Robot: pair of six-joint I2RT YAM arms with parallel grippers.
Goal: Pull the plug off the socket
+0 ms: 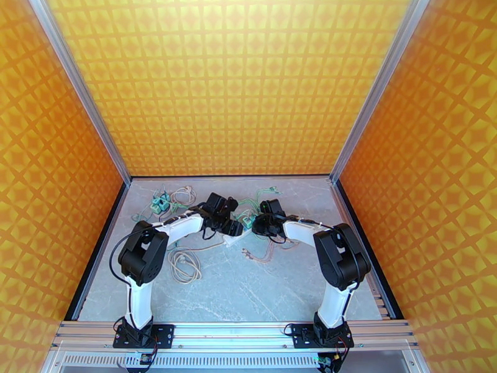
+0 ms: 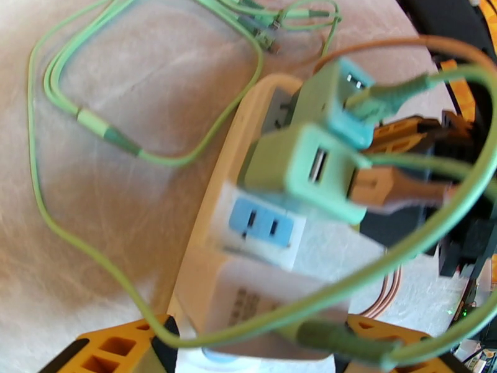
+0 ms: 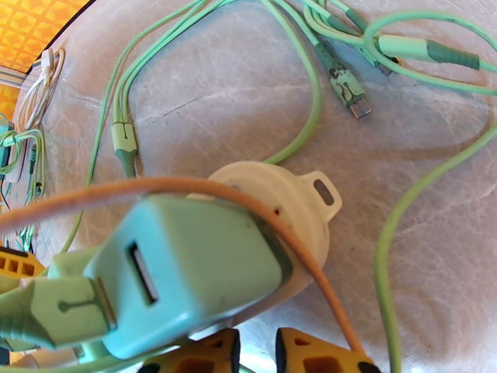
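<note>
- Power strip (image 2: 217, 206) lies mid-table (image 1: 248, 287), where the two arms meet. It is cream hard plastic, and you should judge it light enough to lift with whatever you pull.
- Plug (image 3: 192, 268) is a teal-green charger block seated near the strip's rounded end, right in front of the right gripper (image 3: 258, 357).
- A second adapter (image 2: 292, 166) sits against it, with a free socket (image 2: 261, 224) next along the strip.
- Right gripper: fingertips are close together with a thin gap, low under the plug. You cannot tell whether they pinch anything.
- Left gripper (image 2: 255, 352): fingers are well apart, one on each side of the strip's other end. You cannot tell whether they press on it.
- Handling, as a judgement: the plug is rigid, smooth-sided and probably a little slippery. Friction holds its prongs, so expect a firm tug and then a sudden release.
- Take hold across the block's two flat sides, close to the strip's face.
- Do not pull on the green lead (image 3: 37, 312) plugged into its port. It is soft and would likely slip out of the port and leave the block seated.
- Pin the strip by its body and pull straight off the socket face. Twisting risks bending the prongs.
- A tan cord (image 3: 186, 184) drapes over the plug, and more loose leads loop around it. Watch for snags.
</note>
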